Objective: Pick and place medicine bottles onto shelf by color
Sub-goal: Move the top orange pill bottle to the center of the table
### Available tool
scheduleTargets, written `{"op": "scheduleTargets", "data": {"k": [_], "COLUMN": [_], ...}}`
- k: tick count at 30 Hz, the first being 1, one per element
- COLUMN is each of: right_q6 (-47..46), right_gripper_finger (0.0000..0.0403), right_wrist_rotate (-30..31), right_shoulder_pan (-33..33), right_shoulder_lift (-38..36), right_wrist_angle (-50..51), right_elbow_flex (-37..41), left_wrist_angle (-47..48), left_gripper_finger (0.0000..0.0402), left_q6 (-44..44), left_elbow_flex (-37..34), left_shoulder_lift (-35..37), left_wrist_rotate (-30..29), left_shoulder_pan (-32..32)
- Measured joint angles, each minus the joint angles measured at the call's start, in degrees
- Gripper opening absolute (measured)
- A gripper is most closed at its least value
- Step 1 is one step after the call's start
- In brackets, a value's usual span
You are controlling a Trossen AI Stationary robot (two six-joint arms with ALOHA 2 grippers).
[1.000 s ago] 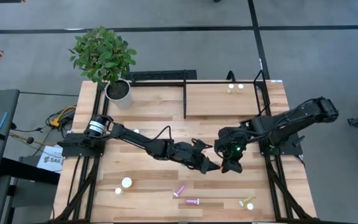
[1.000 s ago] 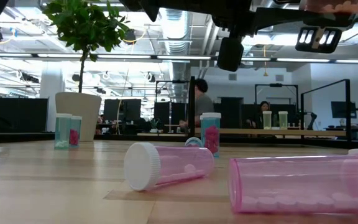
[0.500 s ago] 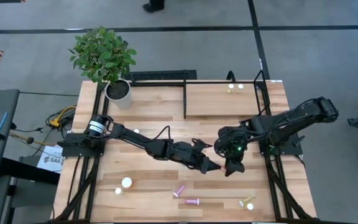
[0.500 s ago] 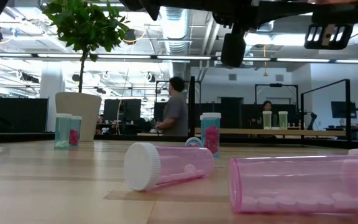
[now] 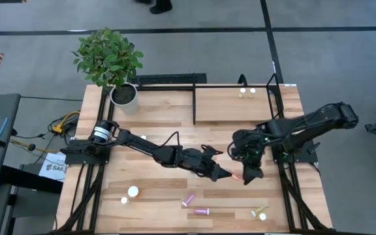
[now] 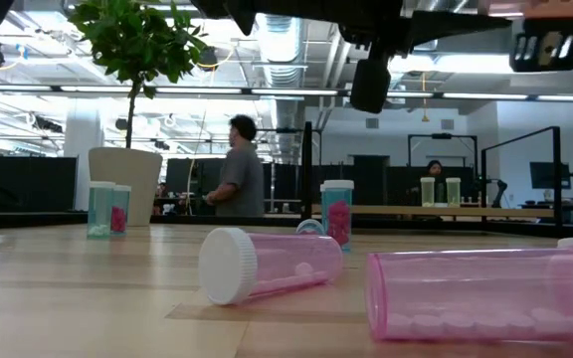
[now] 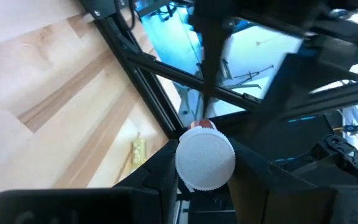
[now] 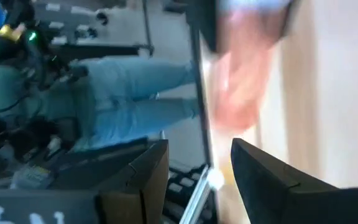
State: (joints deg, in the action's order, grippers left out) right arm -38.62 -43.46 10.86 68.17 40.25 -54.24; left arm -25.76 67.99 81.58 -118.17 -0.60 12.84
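No brand or label text is readable on any bottle. In the high view, the left gripper [image 5: 222, 173] sits mid-table, closed on an orange bottle [image 5: 232, 176]. The left wrist view shows only that bottle's white cap [image 7: 205, 159], clamped between both fingers [image 7: 160, 171]; the body is hidden. The right gripper [image 5: 249, 175] is just beside it, fingers [image 8: 263, 177] parted with nothing between them; its wrist view shows the bottle only as an orange blur ahead. Two pink bottles [image 6: 272, 264] lie on the table [image 5: 175, 111]; the nearer one [image 6: 485, 295] is cut off at the low view's edge. The shelf [image 5: 234, 104] carries 2 small bottles [image 5: 246, 92] at its far corner. A person [image 6: 235, 179] stands in the room behind.
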Motion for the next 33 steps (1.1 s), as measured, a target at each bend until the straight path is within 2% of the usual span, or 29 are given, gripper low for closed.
{"op": "scheduleTargets", "data": {"k": [3, 8, 13, 18, 21, 25, 29, 33], "right_q6": [1.8, 1.5, -1.1, -3.9, -4.9, -4.9, -5.1, -5.1], "right_gripper_finger": [0.0195, 0.0195, 0.0195, 0.0195, 0.0196, 0.0196, 0.0196, 0.0196], "right_wrist_rotate": [0.5, 2.7, 7.5, 13.1, 15.9, 18.0, 18.3, 18.3], "right_shoulder_pan": [-1.7, -2.6, -2.7, -2.6, -2.7, -2.6, -2.6, -2.6], "right_shoulder_lift": [-2.2, -7.0, -12.7, -17.8, -19.7, -20.7, -20.6, -20.1], "right_wrist_angle": [5.7, 6.9, 7.0, 7.2, 7.4, 7.4, 7.4, 7.4], "right_elbow_flex": [0.0, 0.0, 0.0, 0.0, 0.0, 0.0, 0.1, 0.1], "left_wrist_angle": [0.0, 1.9, 10.8, 34.2, 49.2, 66.3, 80.8, 91.7], "left_gripper_finger": [0.0098, 0.0098, 0.0098, 0.0098, 0.0098, 0.0098, 0.0098, 0.0098], "left_q6": [0.0, 0.5, -0.7, -8.6, -14.0, -18.0, -18.9, -18.1], "left_elbow_flex": [0.0, 0.0, 2.5, 12.4, 19.5, 26.7, 30.2, 29.9], "left_shoulder_lift": [0.0, 0.0, 0.9, 1.2, 1.2, 1.4, 1.4, 1.1], "left_wrist_rotate": [-0.1, 1.2, 5.4, 7.5, 4.6, -2.0, -8.8, -10.1], "left_shoulder_pan": [-0.1, -0.6, -2.4, -4.0, -5.2, -7.0, -8.5, -9.8]}}
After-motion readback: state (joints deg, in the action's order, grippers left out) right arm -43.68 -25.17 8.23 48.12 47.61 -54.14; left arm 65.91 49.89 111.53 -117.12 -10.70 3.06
